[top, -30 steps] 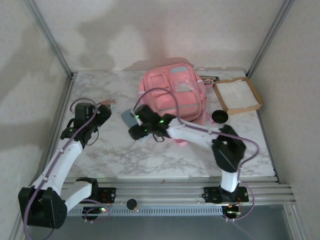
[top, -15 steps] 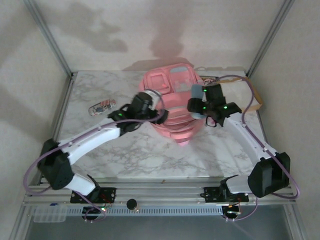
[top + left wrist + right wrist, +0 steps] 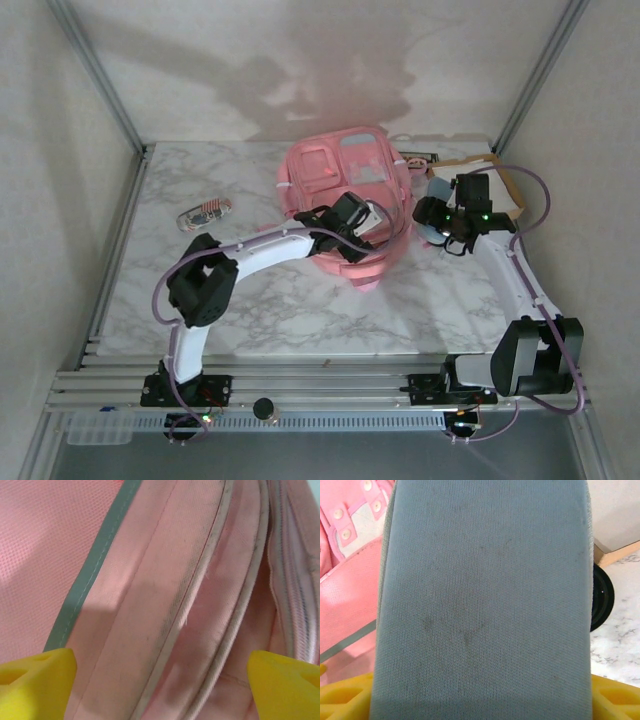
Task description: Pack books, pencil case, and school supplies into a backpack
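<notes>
The backpack (image 3: 335, 175) sits at the middle back of the table (image 3: 290, 305). The pencil case (image 3: 485, 580), a grey-blue fabric pouch, hangs just off its right flank, in front of the brown tray (image 3: 615, 555). Your right gripper (image 3: 480, 695) is clamped on that pouch, a jaw pressed to each side. Your left gripper (image 3: 161, 680) is down over the pink fabric with its jaws apart, straddling the zip seams, and nothing looks pinched yet.

As I read it, the step in hand is opening the mouth so the case can go in. Bite on one lip of the zip only, not both seams. Lift it up and away to make a real gap, and hold that gap before you bring the pouch across. Then feed the pouch in narrow end first.

Half a second back, your left gripper was at the bag's left side; now it has crossed to the lower middle front. Your right one was over the bag's right edge and has pulled out sideways, making room. The small striped item (image 3: 205, 213) on the left of the table hasn't budged.
</notes>
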